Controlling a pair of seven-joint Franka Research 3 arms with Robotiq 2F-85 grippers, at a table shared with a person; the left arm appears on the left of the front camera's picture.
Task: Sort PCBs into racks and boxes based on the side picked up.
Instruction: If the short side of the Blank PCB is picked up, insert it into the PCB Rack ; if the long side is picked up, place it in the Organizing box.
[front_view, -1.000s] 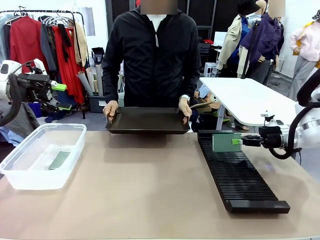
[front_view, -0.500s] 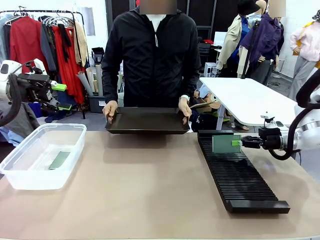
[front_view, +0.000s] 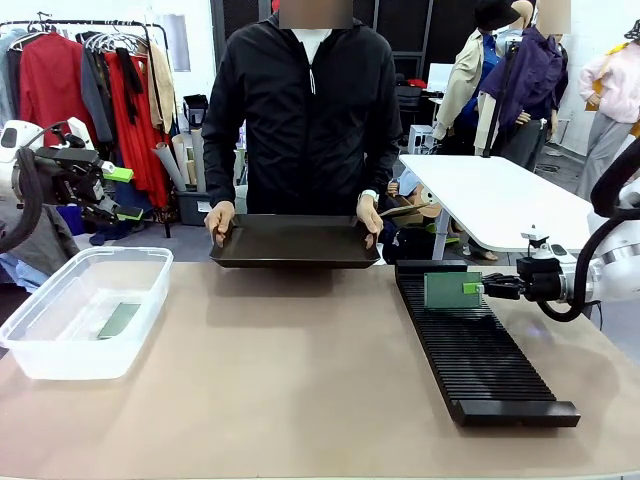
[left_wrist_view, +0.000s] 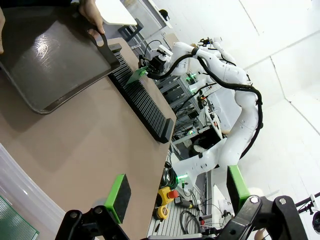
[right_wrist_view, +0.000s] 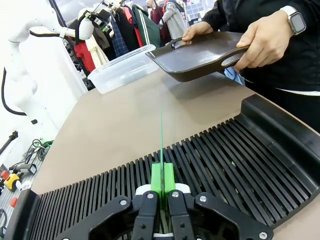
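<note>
One PCB (front_view: 452, 289) stands upright over the far slots of the rack (front_view: 480, 350), pinched by the right gripper (front_view: 478, 287). Another PCB (front_view: 119, 320) already lies in the box (front_view: 60, 345). The left gripper (front_view: 124, 193) hangs with its jaws apart. A person holds a dark tray (front_view: 295, 242) at the tan counter's (front_view: 290, 380) far edge, clothes racks behind.

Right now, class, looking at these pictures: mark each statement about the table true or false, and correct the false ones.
1. The right gripper is shut on a circuit board standing upright over the rack. True.
2. The left gripper holds a board. False: it is open, holding nothing.
3. The clear box contains a board. True.
4. The black tray rests unattended on the table. False: the person holds it by both ends.
</note>
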